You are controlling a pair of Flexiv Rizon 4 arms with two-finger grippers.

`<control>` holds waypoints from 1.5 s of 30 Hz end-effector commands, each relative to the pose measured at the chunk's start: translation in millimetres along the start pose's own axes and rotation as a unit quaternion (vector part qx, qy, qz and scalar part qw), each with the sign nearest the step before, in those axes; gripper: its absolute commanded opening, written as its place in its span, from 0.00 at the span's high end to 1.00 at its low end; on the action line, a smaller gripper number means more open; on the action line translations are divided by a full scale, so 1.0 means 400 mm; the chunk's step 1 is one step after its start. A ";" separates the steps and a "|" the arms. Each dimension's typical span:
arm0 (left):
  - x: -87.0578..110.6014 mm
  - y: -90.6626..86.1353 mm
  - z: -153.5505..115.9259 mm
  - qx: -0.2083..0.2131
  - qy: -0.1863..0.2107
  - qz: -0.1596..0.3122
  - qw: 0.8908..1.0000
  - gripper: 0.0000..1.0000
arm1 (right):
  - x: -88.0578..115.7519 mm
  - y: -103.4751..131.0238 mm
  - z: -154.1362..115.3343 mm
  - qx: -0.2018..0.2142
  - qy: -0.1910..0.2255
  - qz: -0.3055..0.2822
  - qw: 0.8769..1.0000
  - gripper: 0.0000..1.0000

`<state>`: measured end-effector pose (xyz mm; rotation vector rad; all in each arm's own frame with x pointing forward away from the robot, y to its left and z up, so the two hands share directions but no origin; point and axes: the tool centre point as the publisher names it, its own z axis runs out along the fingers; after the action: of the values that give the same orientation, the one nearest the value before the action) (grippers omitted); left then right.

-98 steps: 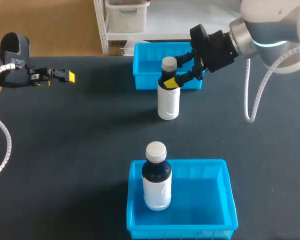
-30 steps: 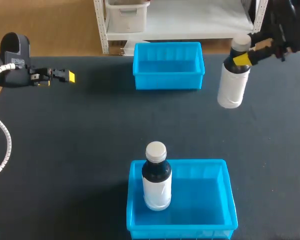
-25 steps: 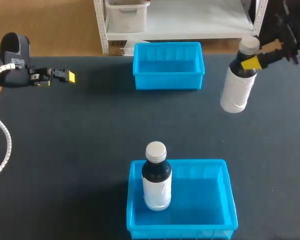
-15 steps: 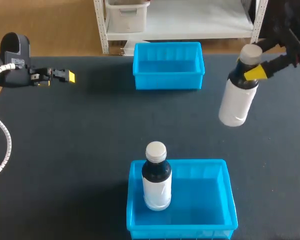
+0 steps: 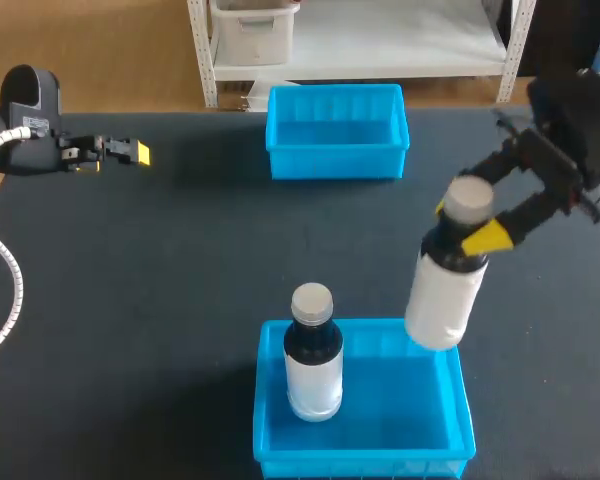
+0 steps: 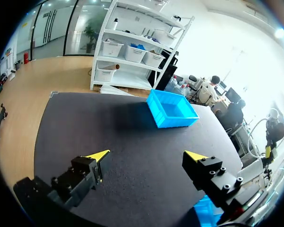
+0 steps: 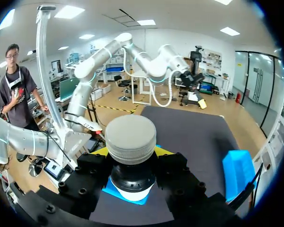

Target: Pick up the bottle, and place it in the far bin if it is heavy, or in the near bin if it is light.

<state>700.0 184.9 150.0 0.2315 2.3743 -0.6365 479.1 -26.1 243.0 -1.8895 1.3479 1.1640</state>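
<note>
1. Right gripper [image 5: 465, 222]: both yellow-tipped fingers are clamped on the dark neck of the bottle [image 5: 442, 285], 1 on each side, just under the grey cap. The right wrist view confirms it: the cap [image 7: 131, 138] sits directly above the pinch.
2. The bottle is off the table [image 5: 180, 280], in the air. It hangs with its base tipped slightly toward the near edge, over the far right corner of the near bin [image 5: 360, 462]. It is not inside yet.
3. Handling (judgement): it looks like a rigid plastic bottle with a smooth white body, likely slick on the sides. The neck looks the best hold, since the wider cap above the fingers acts as a stop against slipping down. It looks unlikely to crush or break.
4. Weight cannot be read from the pictures. The slight lean from a neck-only pinch hints that the body swings freely. Its position over the near bin suggests a "light" verdict.
5. A 2nd bottle [image 5: 313, 355] stands upright in the near bin's left part. The right part is free, so lower there and keep the swinging base off its neighbour.
6. The far bin [image 5: 335, 160] sits at the table's far edge, with nothing seen in it.
7. Left gripper [image 5: 130, 152]: near the table's far left corner, fingers spread, holding nothing, as its wrist view also shows [image 6: 146, 156].
</note>
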 end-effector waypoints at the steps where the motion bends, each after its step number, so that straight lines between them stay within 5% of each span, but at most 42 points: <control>1: 0.000 0.000 0.000 0.000 0.000 0.000 1.000 0.00 | -0.001 0.009 0.045 -0.015 0.006 -0.007 1.000 1.00; 20: 0.000 0.000 0.000 0.000 0.000 0.000 1.000 0.00 | 0.101 0.024 0.188 -0.073 0.011 -0.060 0.995 1.00; 37: 0.000 0.000 0.000 0.000 0.000 0.000 1.000 0.00 | 0.169 0.007 0.232 -0.090 0.016 -0.070 0.993 1.00; 41: 0.000 0.000 0.000 0.000 0.000 0.000 1.000 0.00 | 0.175 0.006 0.236 -0.094 0.020 -0.072 0.993 0.83; 44: 0.000 0.000 0.000 0.000 0.000 0.000 1.000 0.00 | 0.179 0.007 0.238 -0.098 0.025 -0.071 0.992 0.53; 45: 0.000 0.000 0.000 0.000 0.000 0.000 1.000 0.00 | 0.180 0.007 0.239 -0.099 0.027 -0.070 0.992 0.31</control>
<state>700.0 184.9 150.0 0.2315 2.3743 -0.6365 452.3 15.2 134.6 -2.1262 1.1378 1.2206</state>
